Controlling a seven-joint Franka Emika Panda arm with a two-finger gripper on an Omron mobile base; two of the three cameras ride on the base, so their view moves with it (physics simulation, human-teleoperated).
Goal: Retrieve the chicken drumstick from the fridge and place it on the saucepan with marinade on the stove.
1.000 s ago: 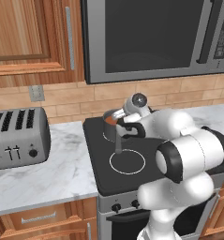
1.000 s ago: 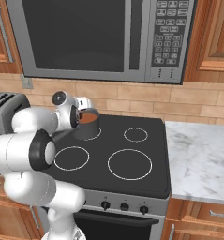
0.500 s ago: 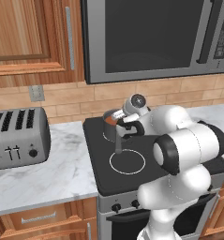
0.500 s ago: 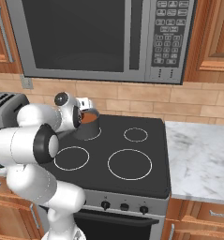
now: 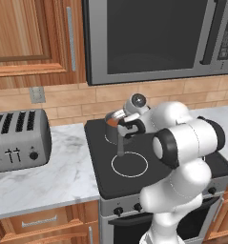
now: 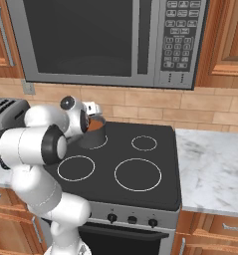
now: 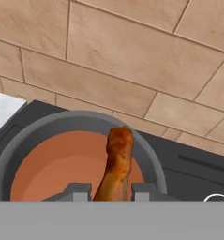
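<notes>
The white arm's elbow has risen slightly and shifted a little left in the left base view, and in the right base view it sits higher. The gripper has barely shifted, staying above the saucepan at the stove's back burner with the chicken drumstick over the marinade.

The black glass cooktop is viewed from the front by 2 base cameras, left and right; the small dark grey saucepan is seen close by the hand camera.
</notes>
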